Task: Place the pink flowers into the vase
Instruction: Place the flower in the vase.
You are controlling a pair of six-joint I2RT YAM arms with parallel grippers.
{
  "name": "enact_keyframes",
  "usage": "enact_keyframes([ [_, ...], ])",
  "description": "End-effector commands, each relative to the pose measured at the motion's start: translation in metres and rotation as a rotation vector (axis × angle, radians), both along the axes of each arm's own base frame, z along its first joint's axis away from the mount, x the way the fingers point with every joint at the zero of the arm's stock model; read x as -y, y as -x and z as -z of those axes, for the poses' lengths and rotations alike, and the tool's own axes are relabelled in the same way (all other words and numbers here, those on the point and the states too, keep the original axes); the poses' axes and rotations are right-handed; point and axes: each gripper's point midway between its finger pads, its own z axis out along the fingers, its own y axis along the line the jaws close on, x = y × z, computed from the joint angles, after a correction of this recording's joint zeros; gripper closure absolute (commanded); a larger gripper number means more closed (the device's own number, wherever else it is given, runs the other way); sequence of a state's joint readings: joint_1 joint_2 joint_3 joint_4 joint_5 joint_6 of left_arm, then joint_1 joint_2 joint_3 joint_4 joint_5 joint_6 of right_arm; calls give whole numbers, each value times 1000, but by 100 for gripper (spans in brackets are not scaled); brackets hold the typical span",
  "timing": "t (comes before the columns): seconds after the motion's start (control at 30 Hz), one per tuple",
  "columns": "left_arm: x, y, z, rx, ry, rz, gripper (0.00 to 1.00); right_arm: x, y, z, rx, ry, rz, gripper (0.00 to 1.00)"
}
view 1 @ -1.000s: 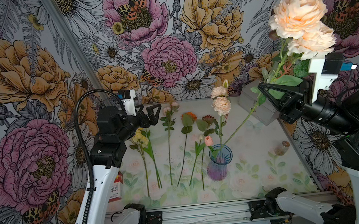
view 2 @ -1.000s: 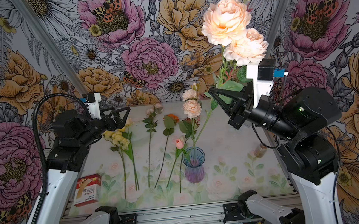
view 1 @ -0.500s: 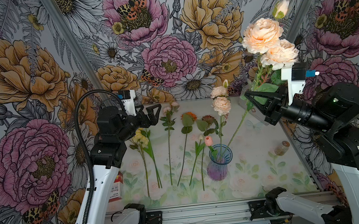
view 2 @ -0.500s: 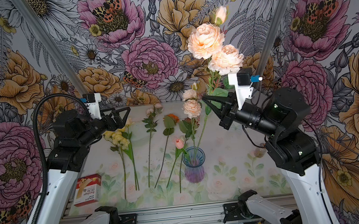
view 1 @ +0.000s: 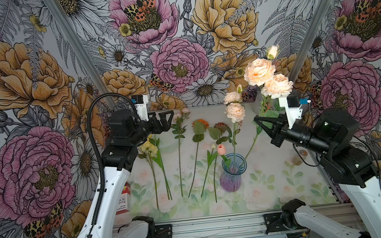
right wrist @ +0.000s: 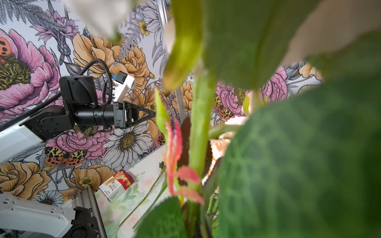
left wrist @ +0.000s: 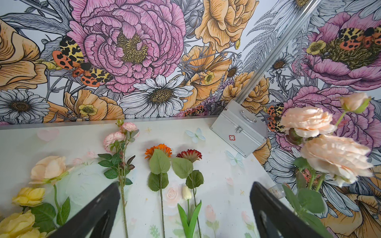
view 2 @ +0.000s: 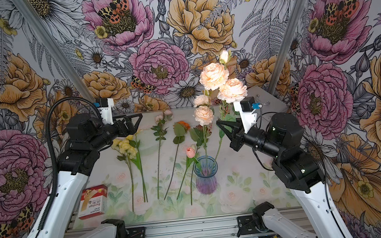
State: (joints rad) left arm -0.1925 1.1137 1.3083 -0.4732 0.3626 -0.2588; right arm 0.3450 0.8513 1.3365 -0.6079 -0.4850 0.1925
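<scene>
The vase point(view 1: 232, 176) point(view 2: 206, 178), blue rim over a purple body, stands on the table right of centre. In it are a salmon-pink tulip point(view 1: 221, 149) and a peach spray point(view 1: 234, 110). Above and to the right of the vase, my right gripper point(view 1: 258, 120) point(view 2: 220, 123) is shut on another spray of pink flowers point(view 1: 260, 72) point(view 2: 214, 75). That spray is held upright and its stem point(view 1: 251, 143) slants down to the vase mouth. Its stem point(right wrist: 201, 115) and leaves fill the right wrist view and hide the jaws. Another pink spray point(view 1: 179, 115) point(left wrist: 121, 134) lies on the table. My left gripper point(view 1: 169, 119) point(left wrist: 185, 185) hovers open over its stem.
Yellow flowers point(view 1: 148, 147), an orange flower point(view 1: 200, 123), a dark red flower point(view 1: 221, 126) and a white tulip point(left wrist: 186, 192) lie in a row left of the vase. A bandage box point(view 2: 93, 200) sits front left, a silver case point(left wrist: 239, 127) back right, and a small bottle point(view 1: 303, 152) at the right edge.
My right arm has swung the held spray left and down, so its blooms now stand closer to the vase. The left arm has moved slightly to the right.
</scene>
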Motion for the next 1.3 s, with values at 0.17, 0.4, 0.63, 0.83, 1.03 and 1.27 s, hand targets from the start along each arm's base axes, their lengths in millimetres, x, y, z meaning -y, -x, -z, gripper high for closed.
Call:
enact_keyframes([
  [0.17, 10, -6, -8, 18, -12, 29, 1, 6, -9, 18, -9, -18, 55, 95],
  [0.4, 15, -12, 2, 0, -30, 39, 1, 4, -18, 38, -56, -10, 59, 93],
  [0.63, 14, -17, 12, -22, -43, 32, 1, 0, -28, 55, -108, -3, 57, 83],
  [0.83, 15, -23, 19, -42, -47, 24, 1, 1, -30, 60, -120, 0, 67, 62],
  [1.03, 15, -32, 29, -70, -51, 15, 1, 4, -27, 54, -112, -13, 87, 34],
  [1.27, 9, -54, 56, -157, -69, -53, 1, 17, -23, 44, -100, -30, 157, 10],
])
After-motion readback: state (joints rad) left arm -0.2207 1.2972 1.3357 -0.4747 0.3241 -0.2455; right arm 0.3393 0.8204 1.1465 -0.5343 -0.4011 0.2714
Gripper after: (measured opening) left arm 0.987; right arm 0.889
